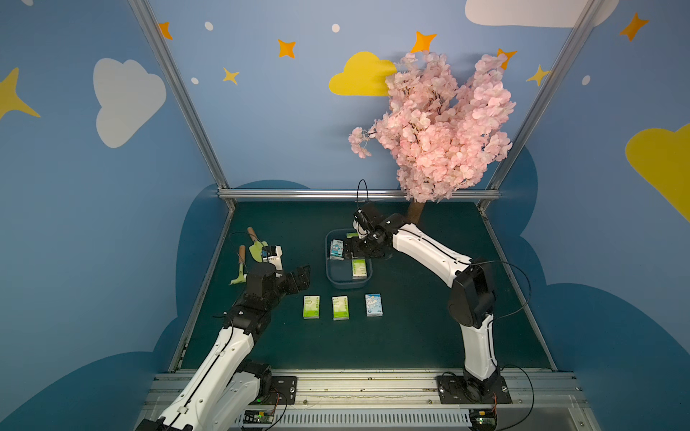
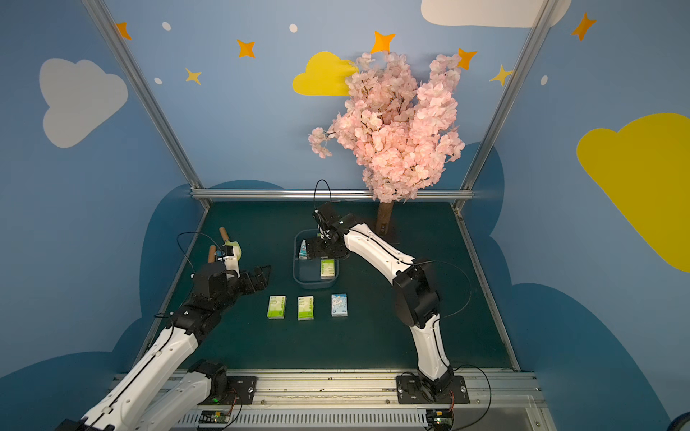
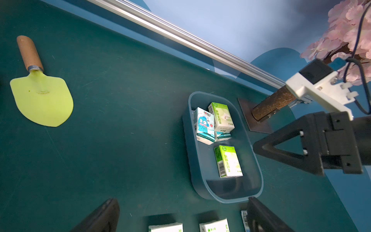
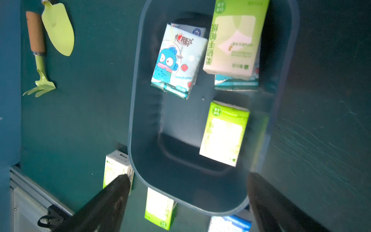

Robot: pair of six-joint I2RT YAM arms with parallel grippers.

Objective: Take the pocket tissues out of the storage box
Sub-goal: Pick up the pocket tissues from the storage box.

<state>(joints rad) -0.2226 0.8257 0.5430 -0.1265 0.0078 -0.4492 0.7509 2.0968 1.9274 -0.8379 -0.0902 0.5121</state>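
Storage box (image 4: 176, 124): smooth semi-gloss plastic. Pocket tissues (image 4: 176, 60): shiny film wrap. Trowel (image 3: 41, 94): wood handle, matt painted blade. Table (image 3: 120, 120): matt, scuffed w/ fine scratches.

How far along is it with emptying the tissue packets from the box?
Done: three packets on the mat: two green, one blue. In hand: nothing; the right gripper hovers open over the box, the left gripper is open too. Left: at least five packets in the box, two pairs stacked, one green alone.

Lower blue packet (image 4: 235, 83) mostly hidden under green packet (image 4: 233, 38); right fingers (image 4: 112, 192) blurred, cut by edge.
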